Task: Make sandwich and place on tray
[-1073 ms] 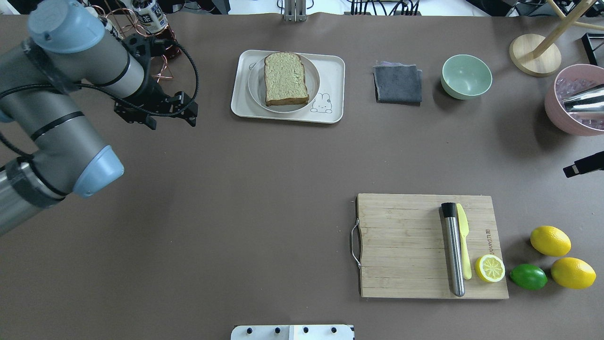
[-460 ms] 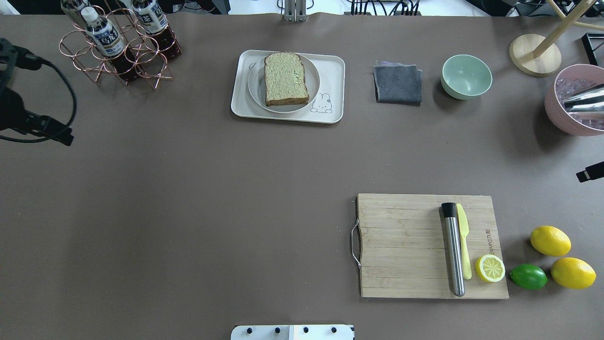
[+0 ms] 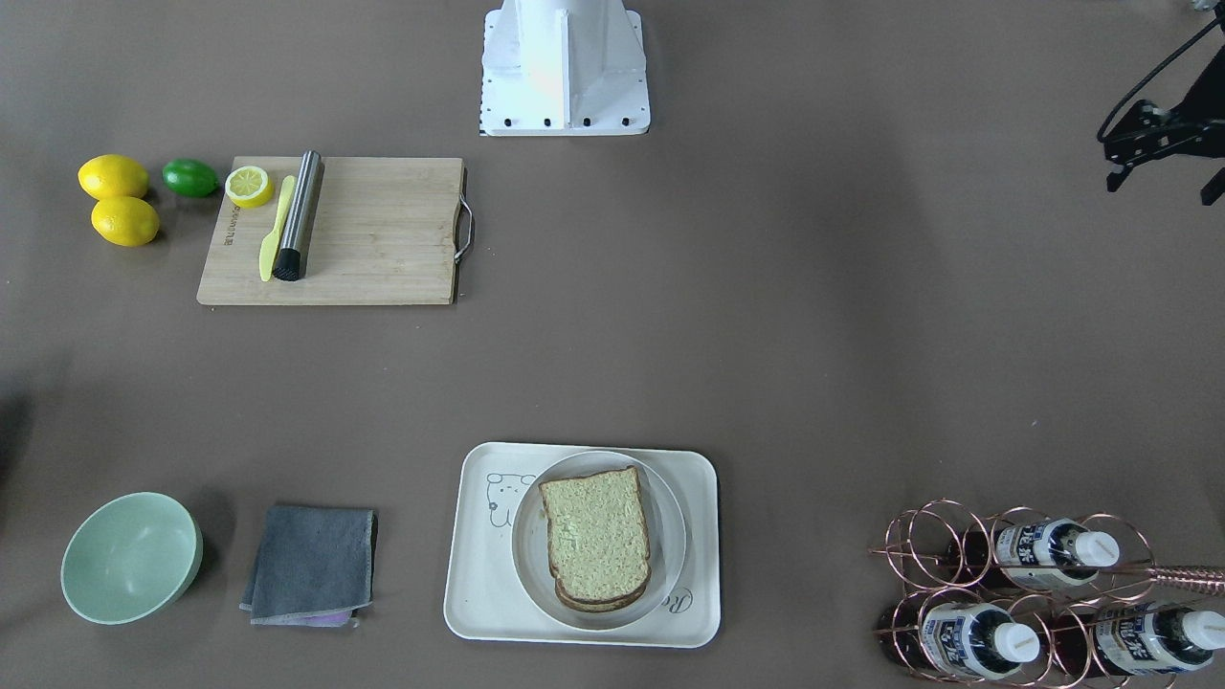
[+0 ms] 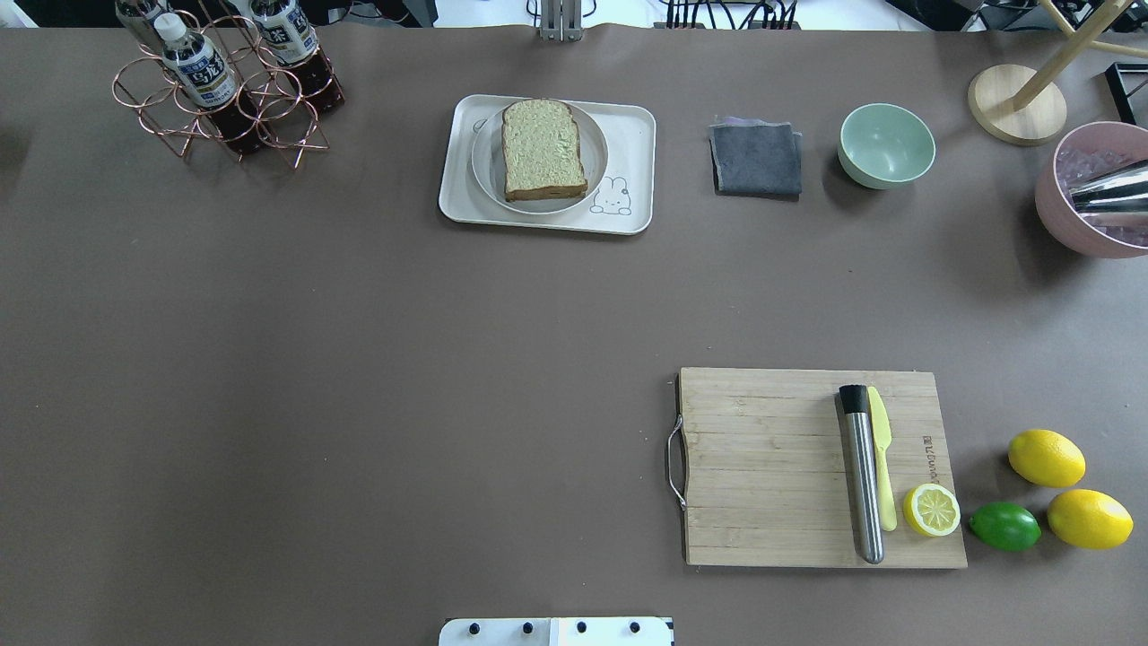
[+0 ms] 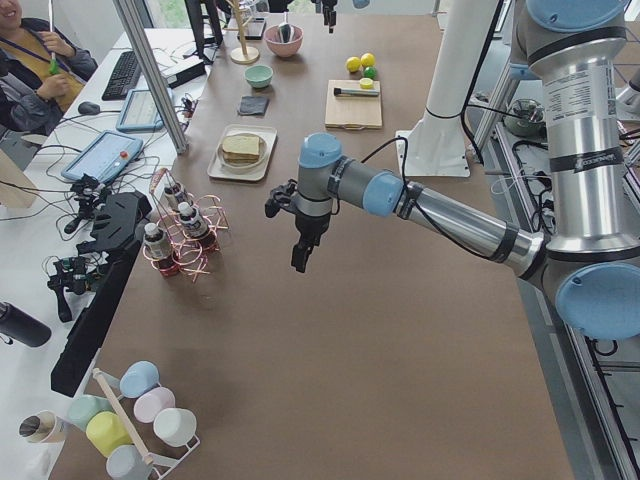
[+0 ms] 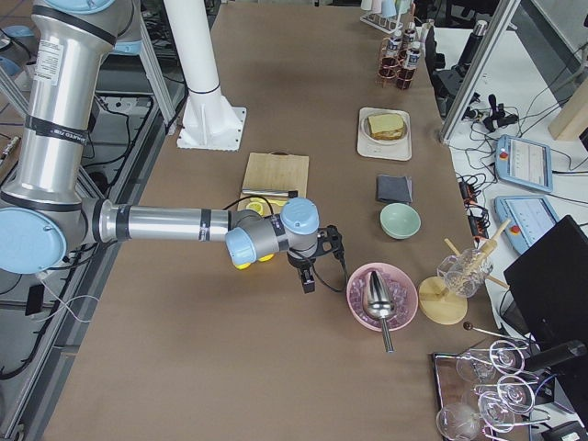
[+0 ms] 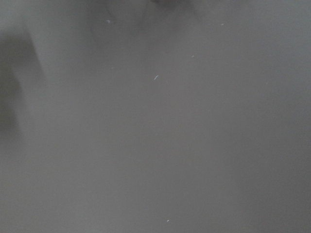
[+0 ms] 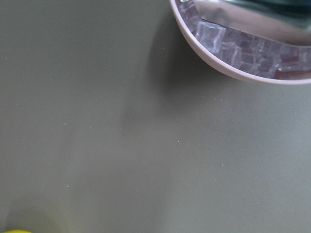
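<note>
Across the brown table (image 4: 359, 359), the sandwich (image 4: 543, 148) lay on a round plate (image 4: 597, 157) in the cream tray (image 4: 635, 135) near the far edge, between a copper bottle rack (image 4: 224, 99) and a folded grey cloth (image 4: 756, 160). The left gripper (image 5: 300, 255) hung over bare table, and the right gripper (image 6: 309, 276) hung beside a pink bowl of ice (image 6: 381, 296). Both pairs of jaws stood wide open. Aluminium posts (image 5: 150, 75) and tablets (image 5: 103, 155) lined the operators' side.

Overhead and front-facing cameras steeply down from opposite sides, sharing the tray (image 4: 630, 135), end cameras along the tabletop (image 5: 350, 350), wrist cameras close on tabletop beneath left pincer (image 5: 300, 262), right pincer (image 6: 308, 280).
</note>
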Motion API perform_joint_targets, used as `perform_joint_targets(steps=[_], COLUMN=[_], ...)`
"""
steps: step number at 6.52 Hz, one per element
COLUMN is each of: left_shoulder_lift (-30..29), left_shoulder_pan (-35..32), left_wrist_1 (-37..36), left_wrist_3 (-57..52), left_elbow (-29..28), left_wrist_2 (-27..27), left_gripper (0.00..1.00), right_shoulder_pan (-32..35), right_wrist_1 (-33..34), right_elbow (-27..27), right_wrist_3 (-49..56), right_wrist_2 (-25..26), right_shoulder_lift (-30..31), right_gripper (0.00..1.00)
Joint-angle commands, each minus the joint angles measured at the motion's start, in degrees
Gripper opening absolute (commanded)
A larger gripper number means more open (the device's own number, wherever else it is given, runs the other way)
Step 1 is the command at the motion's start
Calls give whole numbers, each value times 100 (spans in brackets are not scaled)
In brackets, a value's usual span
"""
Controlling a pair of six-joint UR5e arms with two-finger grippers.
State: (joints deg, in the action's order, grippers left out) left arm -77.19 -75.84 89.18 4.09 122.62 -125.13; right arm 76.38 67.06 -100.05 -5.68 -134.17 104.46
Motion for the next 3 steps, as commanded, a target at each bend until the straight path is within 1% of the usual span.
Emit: perform_joint_targets(steps=[1,2,3], left_shoulder_lift=[737,1071,1231], left_shoulder_pan=[-406,-432,-536], left_wrist_1=[308,537,696], left_wrist_3=[-365,-347,-365], left_elbow=[-19,-71,-263], left_wrist_2=[-266,-275,-345], left_gripper=[98,98,98], right_shoulder_pan=[349,655,806], right_wrist_1=[-17,0,-9], right_elbow=[30,-14,-58], right_wrist_3=[173,173,208], right_wrist_2=[-117,-275,-355], right_shoulder_lift=[223,328,442], right_gripper=[100,100,100])
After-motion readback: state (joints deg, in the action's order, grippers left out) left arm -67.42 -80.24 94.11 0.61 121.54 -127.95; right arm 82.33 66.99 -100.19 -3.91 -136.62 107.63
